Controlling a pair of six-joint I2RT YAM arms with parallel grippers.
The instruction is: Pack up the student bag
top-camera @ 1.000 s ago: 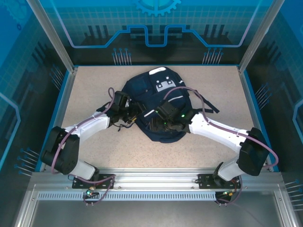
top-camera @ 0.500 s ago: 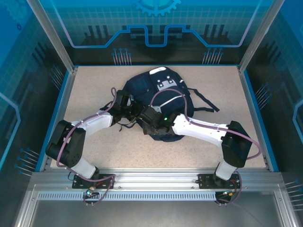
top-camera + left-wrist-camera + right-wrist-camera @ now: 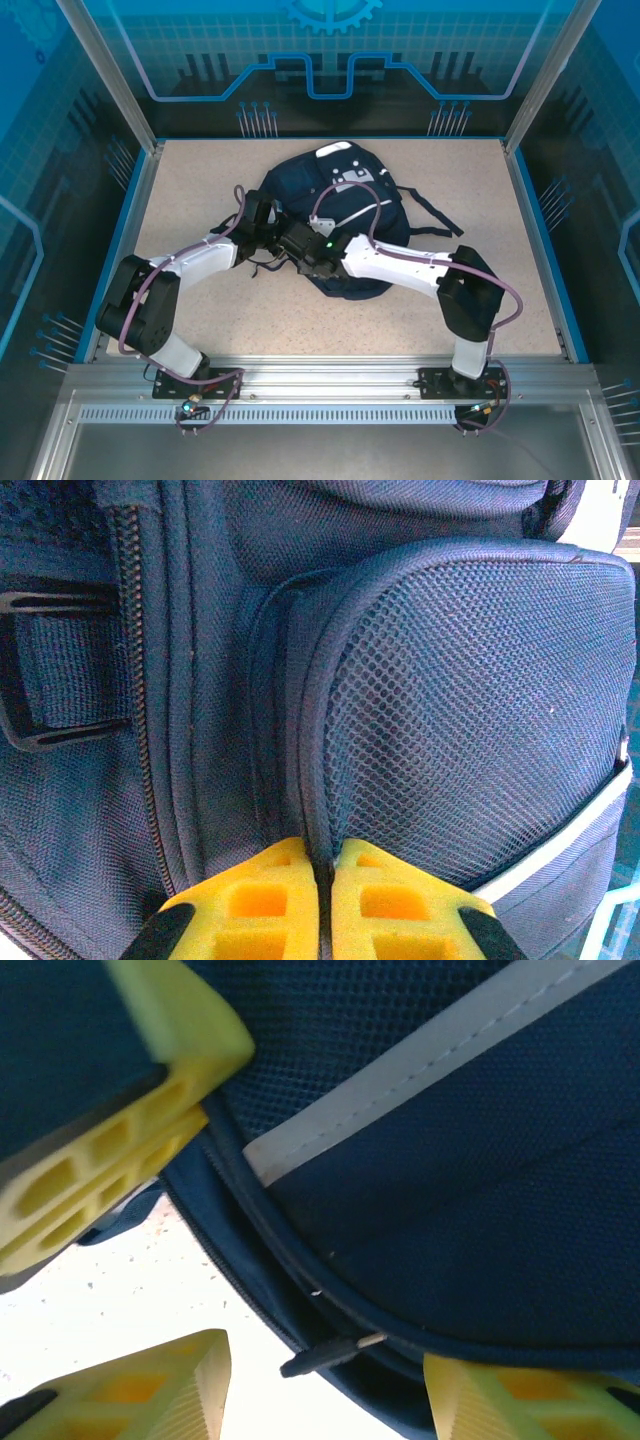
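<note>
The student bag (image 3: 345, 195), navy with white stripes, lies flat in the middle of the table. My left gripper (image 3: 272, 236) sits at the bag's near-left side, and its yellow fingers (image 3: 270, 900) are shut on the seam at the edge of a mesh pocket (image 3: 470, 700). My right gripper (image 3: 292, 246) reaches across the bag's near edge, close beside the left one. Its jaws stand open on either side of a dark zipper pull (image 3: 325, 1352), which sticks out from the bag's rim (image 3: 450, 1210) untouched. A left-gripper finger (image 3: 130, 1130) shows at that view's upper left.
Black straps (image 3: 432, 216) trail off the bag's right side onto the speckled table (image 3: 190, 180). A blue rim and metal frame posts (image 3: 110, 70) bound the table. There is bare surface to the left, right and front of the bag.
My left gripper has closed on the bag's pocket seam. The right arm has swung left along the bag's near edge, its jaws narrowing somewhat around the zipper pull.
</note>
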